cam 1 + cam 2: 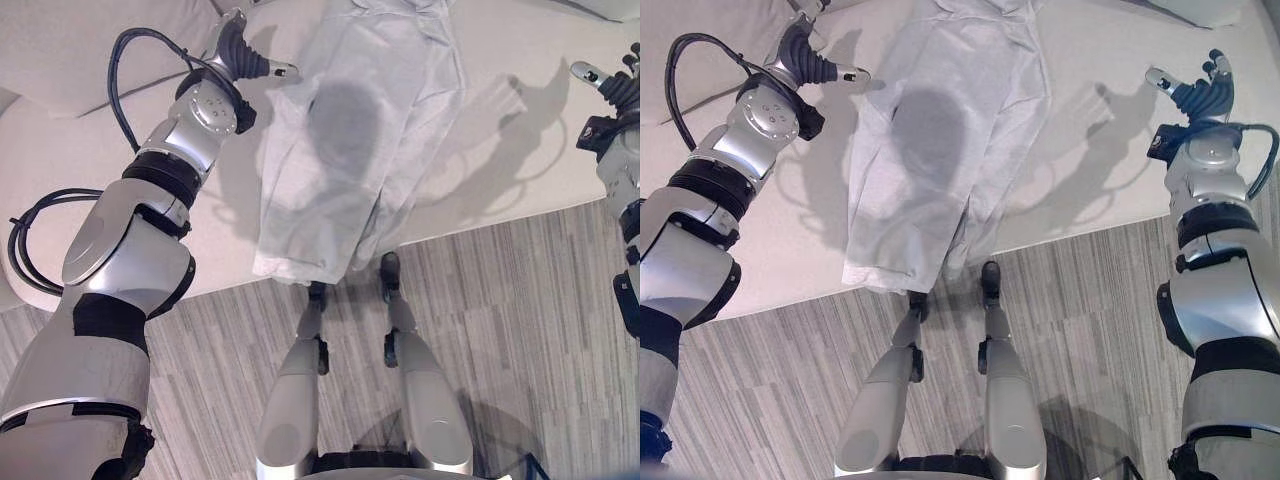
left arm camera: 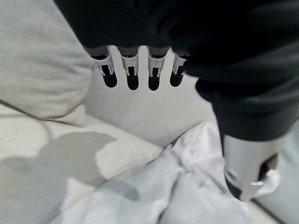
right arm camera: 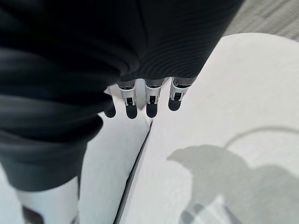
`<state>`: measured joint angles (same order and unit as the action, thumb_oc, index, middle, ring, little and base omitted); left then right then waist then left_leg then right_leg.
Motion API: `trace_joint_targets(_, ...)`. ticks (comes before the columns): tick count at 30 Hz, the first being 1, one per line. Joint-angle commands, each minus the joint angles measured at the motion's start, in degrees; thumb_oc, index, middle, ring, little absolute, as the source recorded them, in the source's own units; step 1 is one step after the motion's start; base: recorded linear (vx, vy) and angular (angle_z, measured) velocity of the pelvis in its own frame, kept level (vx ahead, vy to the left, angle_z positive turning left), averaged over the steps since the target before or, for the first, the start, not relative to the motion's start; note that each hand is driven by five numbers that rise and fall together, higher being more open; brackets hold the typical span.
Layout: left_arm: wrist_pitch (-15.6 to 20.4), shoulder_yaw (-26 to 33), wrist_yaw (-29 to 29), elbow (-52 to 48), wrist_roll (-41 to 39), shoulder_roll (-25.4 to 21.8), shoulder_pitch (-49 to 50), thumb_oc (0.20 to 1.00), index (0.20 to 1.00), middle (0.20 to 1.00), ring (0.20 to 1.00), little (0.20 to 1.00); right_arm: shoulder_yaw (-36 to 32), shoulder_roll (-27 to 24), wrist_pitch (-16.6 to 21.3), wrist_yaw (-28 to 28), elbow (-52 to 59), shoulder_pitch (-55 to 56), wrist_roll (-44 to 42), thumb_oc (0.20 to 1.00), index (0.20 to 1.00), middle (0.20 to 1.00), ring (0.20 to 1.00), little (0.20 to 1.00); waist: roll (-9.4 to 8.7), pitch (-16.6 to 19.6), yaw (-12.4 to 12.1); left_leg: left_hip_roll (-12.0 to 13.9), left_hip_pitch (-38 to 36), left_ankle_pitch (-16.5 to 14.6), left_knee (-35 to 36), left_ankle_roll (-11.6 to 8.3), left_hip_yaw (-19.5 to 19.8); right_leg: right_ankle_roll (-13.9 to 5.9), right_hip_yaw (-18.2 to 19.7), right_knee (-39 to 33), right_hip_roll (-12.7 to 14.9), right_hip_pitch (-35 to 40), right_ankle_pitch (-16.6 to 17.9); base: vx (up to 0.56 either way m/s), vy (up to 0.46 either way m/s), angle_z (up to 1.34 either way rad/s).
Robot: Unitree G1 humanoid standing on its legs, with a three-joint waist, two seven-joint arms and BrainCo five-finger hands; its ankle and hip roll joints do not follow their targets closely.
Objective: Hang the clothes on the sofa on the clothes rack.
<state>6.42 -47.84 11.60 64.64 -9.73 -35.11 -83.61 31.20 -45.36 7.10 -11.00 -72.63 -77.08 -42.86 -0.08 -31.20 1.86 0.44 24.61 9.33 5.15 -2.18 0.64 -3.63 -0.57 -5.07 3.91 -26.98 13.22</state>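
Left hand, fingers straight and holding nothing, hovers just beside the upper edge of the pale grey cloth garment — nearer than the right hand, also spread and empty. That garment lies flat on the cream fabric sofa, long axis running from backrest to front edge — hem overhanging.

We see a pale grey garment with no pattern on an off-white plain sofa. The sofa's cushion is the same off-white. The floor is grey, striped in lighter and darker narrow planks. Our left hand and right hand have dark ribbed covers and silver fingers with dark tips.
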Motion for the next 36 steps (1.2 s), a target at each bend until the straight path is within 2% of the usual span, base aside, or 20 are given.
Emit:
trace_joint_targets(1, 1.0, 1.8, 2.3, 1.8, 1.9, -0.4, 1.5, 1.0, 1.0, 1.0, 1.0, 1.0, 1.2, -2.3, 0.8, 0.0, -0.3, 3.6, 0.0, 1.0, 1.0, 1.0, 1.0, 1.0, -0.8, 3.2, -0.3, 0.6, 4.3, -2.0, -4.3, -2.08, 2.0, -7.48, 3.3, 1.1, 5.7, 2.6, -3.4, -0.01, 0.042, 0.06)
trace_joint_targets(4, 0.8, 1.6, 2.7, 2.3, 1.3, 0.3, 0.5, 1.0, 1.0, 1.0, 1.0, 1.0, 4.3, -0.4, 0.3, -0.3, -0.3, -0.1, 1.4, 1.0, 1.0, 1.0, 1.0, 1.0, -0.41, 2.6, -0.8, 0.0, 5.6, -1.9, -4.8, -2.0, 2.0, -7.58, 3.1, 1.2, 6.0, 1.5, -3.2, -0.01, 0.025, 0.04)
trace_joint_targets(7, 0.8, 1.6, 2.8, 2.1, 0.7, 0.6, 0.1, 1.0, 1.0, 1.0, 1.0, 1.0, 4.4, 1.2, 0.6, -1.0, 0.3, -0.8, 0.5, 1.0, 1.0, 1.0, 1.0, 1.0, -0.59, 2.0, -0.7, -0.2, 7.0, -2.2, -5.6, -1.98, 2.0, -7.61, 3.1, 1.1, 6.0, 0.6, -2.7, -0.02, 0.011, 0.08)
trace_joint_targets(11, 1.1, 0.4, 2.5, 1.8, -0.7, -0.3, -2.1, 1.0, 1.0, 1.0, 1.0, 1.0, 6.3, 4.0, 1.1, -2.2, 1.8, -3.9, 0.1, 1.0, 1.0, 1.0, 1.0, 1.0, -2.08, 1.4, -0.7, -0.5, 13.5, -3.0, -9.3, -2.14, 2.2, -8.13, 2.7, 0.1, 5.9, -3.3, -1.2, -0.01, 0.013, 0.09)
trace_joint_targets(14, 1.4, 0.9, 2.0, 1.3, -3.0, -0.6, -2.4, 1.0, 1.0, 1.0, 1.0, 1.0, 7.3, 4.1, 1.7, -2.8, 3.8, -5.0, -0.2, 1.0, 1.0, 1.0, 1.0, 1.0, -2.47, 1.4, -0.6, -0.7, 15.4, -3.5, -10.1, -1.98, 2.3, -8.18, 2.9, 0.1, 5.9, -4.7, -1.1, 0.03, 0.031, 0.03)
trace_joint_targets(19, 1.4, -1.8, 3.1, 1.7, -1.3, -1.9, -6.0, 1.0, 1.0, 1.0, 1.0, 1.0, 8.9, 3.9, 3.4, -4.2, 7.0, -7.9, 1.6, 1.0, 1.0, 1.0, 1.0, 1.0, -2.39, 1.4, -0.4, -1.2, 18.7, -3.0, -9.7, -1.81, 2.5, -8.82, 3.0, 0.1, 6.1, -8.4, -0.4, 0.03, 0.039, -0.01)
trace_joint_targets(26, 1.6, -3.5, 4.8, 1.2, -0.7, -2.5, -8.7, 1.0, 1.0, 1.0, 1.0, 1.0, 9.5, 3.1, 4.6, -5.4, 9.6, -8.6, 2.0, 1.0, 1.0, 1.0, 1.0, 1.0, -2.31, 1.4, -0.2, -1.5, 19.9, -3.4, -10.0, -1.47, 2.8, -8.9, 3.2, 0.1, 5.9, -9.7, -0.3, 0.02, 0.011, 0.01)
trace_joint_targets(36, 1.3, -4.9, 5.8, -2.0, 0.8, -1.1, -9.2, 1.0, 1.0, 1.0, 1.0, 1.0, 12.4, 5.8, 5.1, -6.2, 16.3, -7.2, 6.4, 1.0, 1.0, 1.0, 1.0, 1.0, -2.01, 1.4, 0.5, -2.5, 21.0, -4.1, -11.4, -0.96, 2.9, -8.67, 3.2, 0.1, 6.5, -10.4, -0.2, 0.0, 0.019, -0.01)
